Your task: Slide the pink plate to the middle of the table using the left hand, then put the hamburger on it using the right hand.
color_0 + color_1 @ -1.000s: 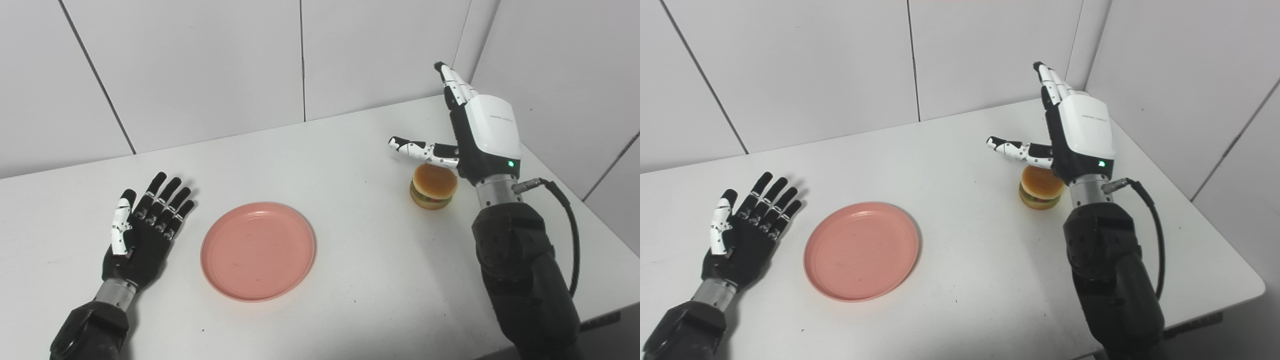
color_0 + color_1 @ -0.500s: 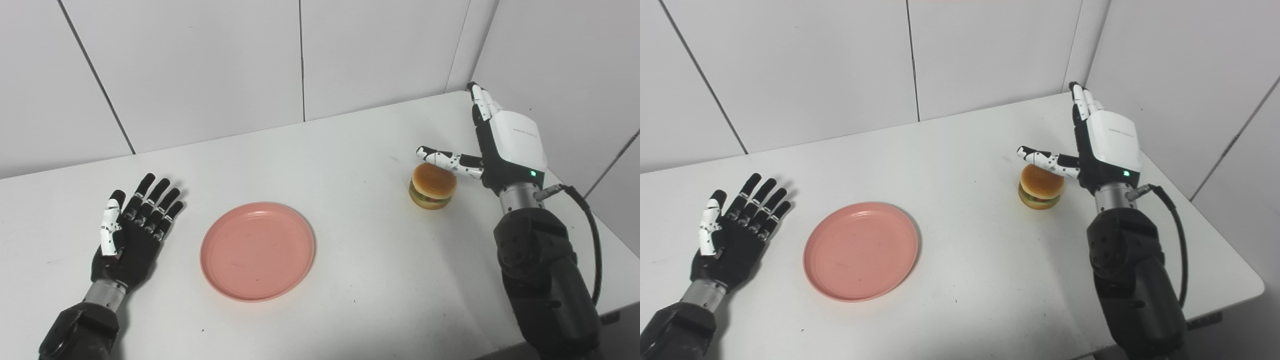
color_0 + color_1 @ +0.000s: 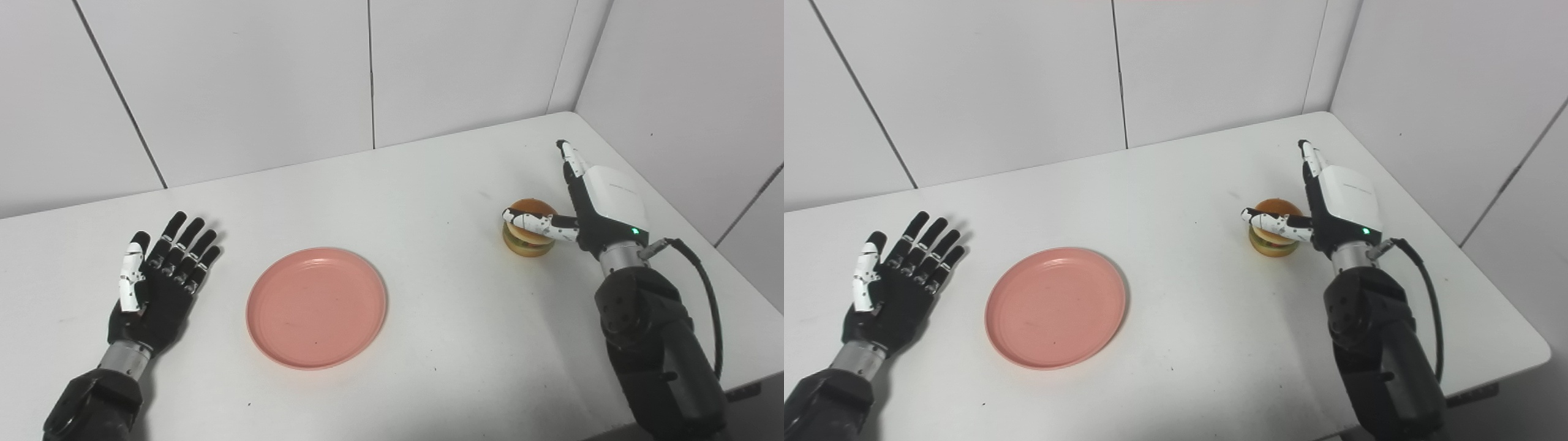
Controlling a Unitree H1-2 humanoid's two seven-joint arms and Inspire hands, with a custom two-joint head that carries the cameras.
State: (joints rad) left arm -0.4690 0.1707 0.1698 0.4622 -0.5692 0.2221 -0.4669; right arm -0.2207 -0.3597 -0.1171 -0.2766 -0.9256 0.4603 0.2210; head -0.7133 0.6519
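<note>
The pink plate lies flat near the middle of the white table, with nothing on it. A small hamburger stands on the table at the right. My right hand is open right beside it on its right side, fingers straight and pointing away from me. Its thumb crosses in front of the bun; I cannot tell whether it touches. My left hand rests open, palm up, on the table a short way left of the plate, apart from it.
White panel walls close the table at the back and right. The table's right edge runs just past my right arm, and a black cable loops off the right wrist.
My right hand has come down from above the hamburger to its level and shifted right, thumb now across the bun's front. My left hand has drawn slightly back and left. The plate and hamburger stayed put.
</note>
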